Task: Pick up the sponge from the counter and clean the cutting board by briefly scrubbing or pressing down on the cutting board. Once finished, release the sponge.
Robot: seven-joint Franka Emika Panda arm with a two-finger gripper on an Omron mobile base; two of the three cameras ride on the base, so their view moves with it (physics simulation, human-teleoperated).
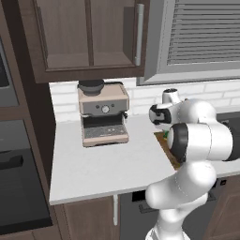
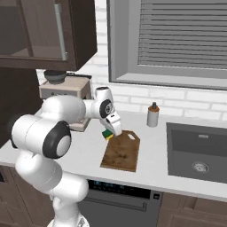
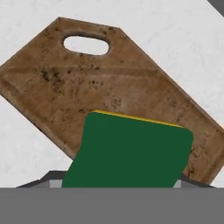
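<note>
One sponge point(image 3: 131, 151) sits right at the hand point(image 2: 113, 128), which looks clamped on it, though honestly I can't tell; cutting board point(image 3: 105, 83) stretches toward 12 o'clock in the hand view.

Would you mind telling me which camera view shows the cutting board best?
The hand view: the cutting board spreads wide there, with its handle hole and grain plain, though the sponge covers part. The right base view shows it whole but small; the left base view gives a sliver behind the arm.
</note>
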